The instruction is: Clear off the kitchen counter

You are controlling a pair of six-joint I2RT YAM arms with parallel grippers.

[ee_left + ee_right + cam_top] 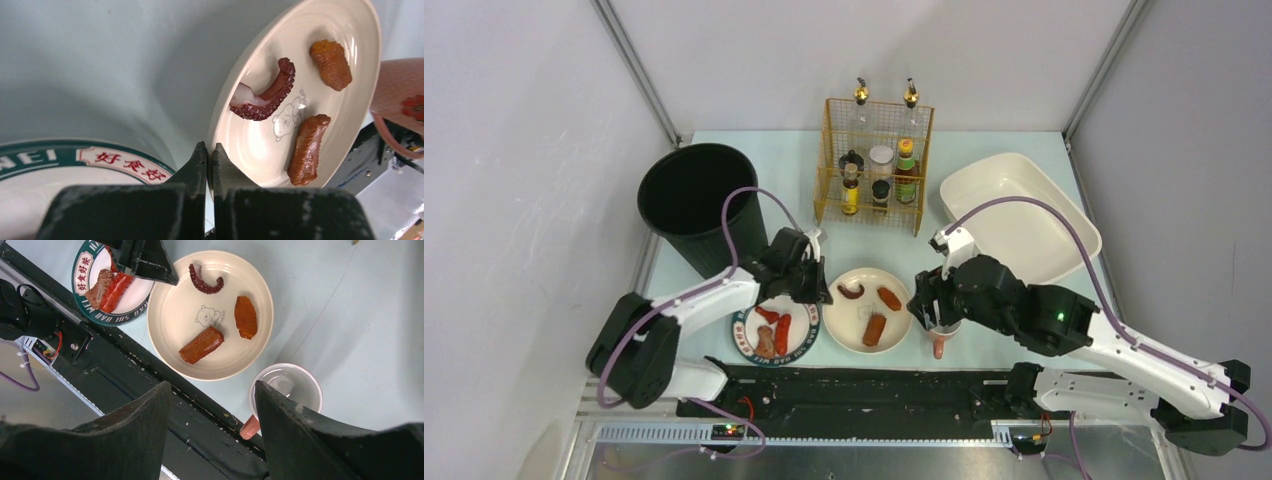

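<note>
Left claw (210,150): jaws pressed together, tips right at the rim of a cream plate. Whether the rim is pinched between them cannot be told.
Cream plate (255,150): just past the left claw's tips, with a small bear drawn in its middle.
Food on it: a curled dark red octopus arm (272,92) lies nearest the tips. A long brown fried piece (306,150) lies beside it, and a shorter brown piece (331,64) lies farthest out.
Green-rimmed plate (50,155): directly beneath the left claw, close beside the cream plate. Its band carries red Chinese characters, and it holds red sausage pieces (117,287).
Right claw (212,387): jaws wide apart, gripping nothing, hanging above a mug.
Mug (287,385): upright below the right claw, nearer one finger. It is white inside, with a pink handle, and stands just beside the cream plate.
Counter (100,65): pale mint green, spread under both claws and carrying both plates and the mug.
Black rail (854,385): runs along the counter's front edge, back toward the arm bases.
Farther out: a black bin (694,195) stands beyond the left claw. A wire rack of bottles (876,165) stands beyond the gap between the claws, and a white tub (1024,215) beyond the right claw.
</note>
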